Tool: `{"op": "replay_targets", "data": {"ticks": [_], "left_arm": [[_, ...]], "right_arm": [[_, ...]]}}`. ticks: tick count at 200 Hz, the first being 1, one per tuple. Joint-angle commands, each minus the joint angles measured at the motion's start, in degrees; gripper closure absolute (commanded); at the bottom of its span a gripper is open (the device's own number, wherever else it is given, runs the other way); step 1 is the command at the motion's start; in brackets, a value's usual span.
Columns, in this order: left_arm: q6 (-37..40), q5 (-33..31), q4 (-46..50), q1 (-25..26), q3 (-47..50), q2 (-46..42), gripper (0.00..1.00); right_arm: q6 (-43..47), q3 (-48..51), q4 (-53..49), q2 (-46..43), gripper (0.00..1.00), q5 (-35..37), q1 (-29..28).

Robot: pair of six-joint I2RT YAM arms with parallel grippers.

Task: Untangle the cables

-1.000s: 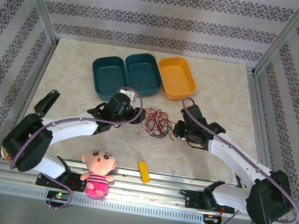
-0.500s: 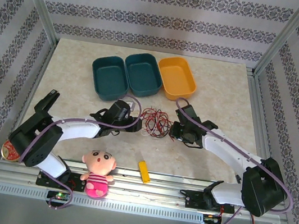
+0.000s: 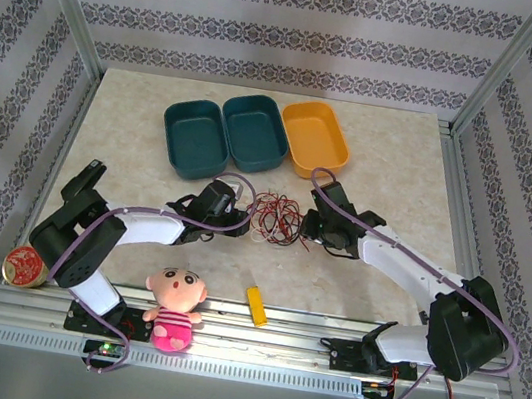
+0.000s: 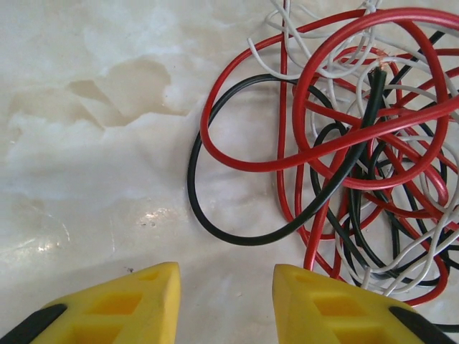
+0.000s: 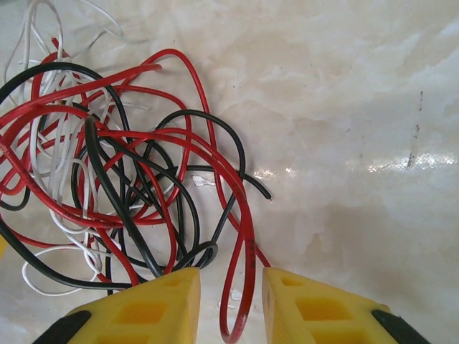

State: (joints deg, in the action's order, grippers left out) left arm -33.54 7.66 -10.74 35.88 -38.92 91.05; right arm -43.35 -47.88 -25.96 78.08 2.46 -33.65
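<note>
Grasping stage: left end effector (image 4: pixel 226 287) narrow and empty beside the cables (image 4: pixel 344 143), right end effector (image 5: pixel 231 287) part-open astride their red loop (image 5: pixel 250 265). Next, likely, pinch that loop and pull away.

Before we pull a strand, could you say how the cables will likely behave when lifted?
The cables are thin and loop loosely, so they will probably flop rather than hold shape. The red, black and white strands cross many times, so lifting one likely drags the whole light bundle.
</note>
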Motion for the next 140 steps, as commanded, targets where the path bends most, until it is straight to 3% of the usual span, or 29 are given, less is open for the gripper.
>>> {"op": "replay_targets", "data": {"ticks": [1,85,129,140], "left_arm": [[5.42,-0.45,0.88,-0.19,-1.36,0.36,0.62],[8.53,1.56,-5.88,-0.19,-3.73,6.74,0.62],[8.88,3.85,-9.1,-0.11,-3.74,8.67,0.56],[8.59,3.45,-9.29,-0.11,-3.81,9.08,0.56]], "right_arm": [[0.29,-1.2,0.47,0.91,0.72,1.77,-0.52],[-0.32,-1.69,1.63,3.02,0.8,1.57,-0.46],[0.09,-2.12,1.05,2.18,1.0,2.0,-0.4],[0.37,-2.55,0.46,1.75,1.0,2.02,-0.45]]}}
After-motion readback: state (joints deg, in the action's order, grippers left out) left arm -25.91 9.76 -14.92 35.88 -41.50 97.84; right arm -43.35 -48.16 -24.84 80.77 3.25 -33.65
